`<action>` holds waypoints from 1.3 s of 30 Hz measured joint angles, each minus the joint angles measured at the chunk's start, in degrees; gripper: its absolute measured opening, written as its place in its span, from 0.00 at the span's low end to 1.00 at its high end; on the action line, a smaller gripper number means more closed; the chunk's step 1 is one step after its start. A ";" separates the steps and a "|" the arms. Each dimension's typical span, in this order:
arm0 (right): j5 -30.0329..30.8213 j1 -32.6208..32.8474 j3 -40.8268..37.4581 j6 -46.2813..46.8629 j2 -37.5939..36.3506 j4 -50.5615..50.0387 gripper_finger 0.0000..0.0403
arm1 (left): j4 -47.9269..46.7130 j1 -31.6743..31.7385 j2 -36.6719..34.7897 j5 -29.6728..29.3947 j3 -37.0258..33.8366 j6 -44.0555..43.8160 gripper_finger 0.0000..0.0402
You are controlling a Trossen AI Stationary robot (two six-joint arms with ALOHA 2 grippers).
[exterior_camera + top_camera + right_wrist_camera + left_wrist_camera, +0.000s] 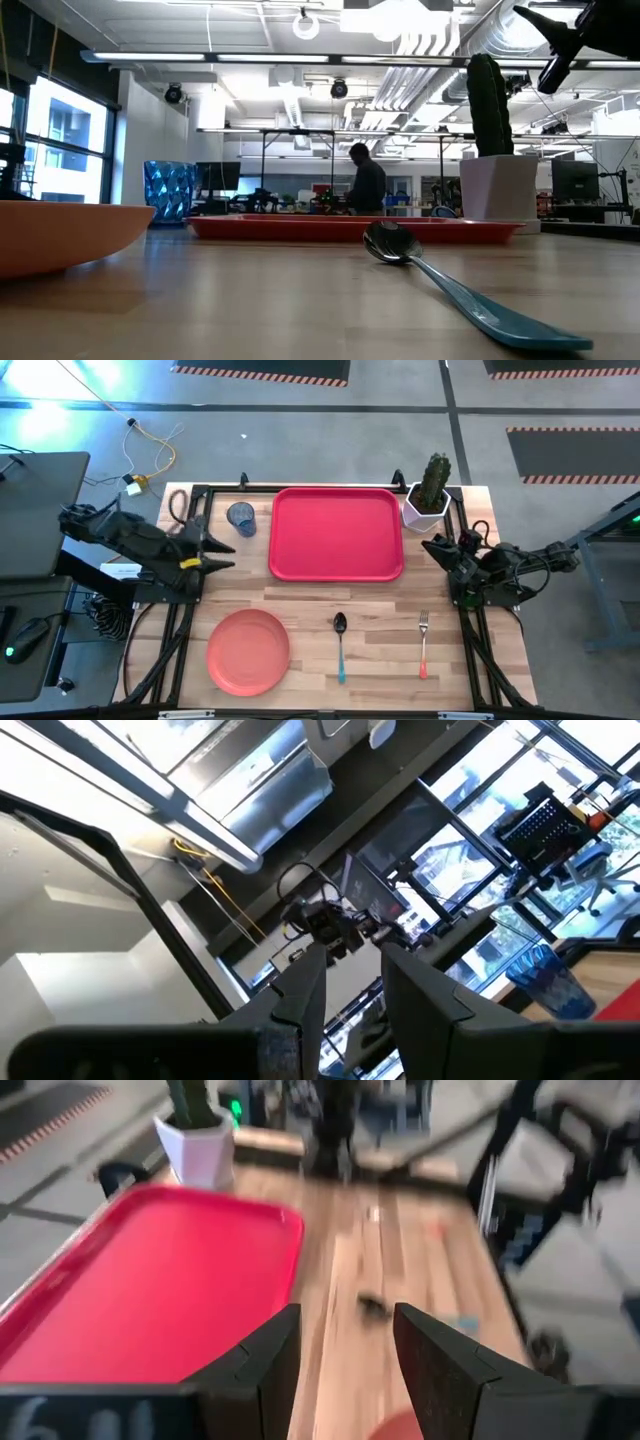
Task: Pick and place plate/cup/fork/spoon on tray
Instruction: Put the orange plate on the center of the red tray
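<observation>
Red and bare, the tray [336,535] lies at the far middle of the wooden tabletop [380,645], with nothing on it. The blue cup [241,518] stands upright just beside the tray's left edge, apart from it. A white pot with a cactus [428,495] sits at the tray's far right corner.

Nearer the front edge, the pink plate [248,651] rests flat toward the left. The spoon [340,646] lies in the middle with its bowl pointing toward the tray, and the fork [423,644] lies to its right, tines likewise toward the tray. All three are well apart from one another.

The left gripper [213,552] hangs over the tabletop's left edge, near the cup, its jaws spread with nothing between them. The right gripper [437,544] hovers by the right edge, close to the cactus pot, jaws spread a little and holding nothing.

A person [366,186] stands far back in the room.
</observation>
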 joint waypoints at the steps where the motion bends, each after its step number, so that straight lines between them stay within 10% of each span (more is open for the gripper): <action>1: 0.00 0.00 0.00 0.00 0.00 0.02 0.23 | -1.15 0.00 0.94 0.82 0.17 0.87 0.37; 39: 0.00 0.00 0.04 3.06 0.04 -4.77 0.23 | -9.20 0.04 41.03 14.92 0.15 6.78 0.37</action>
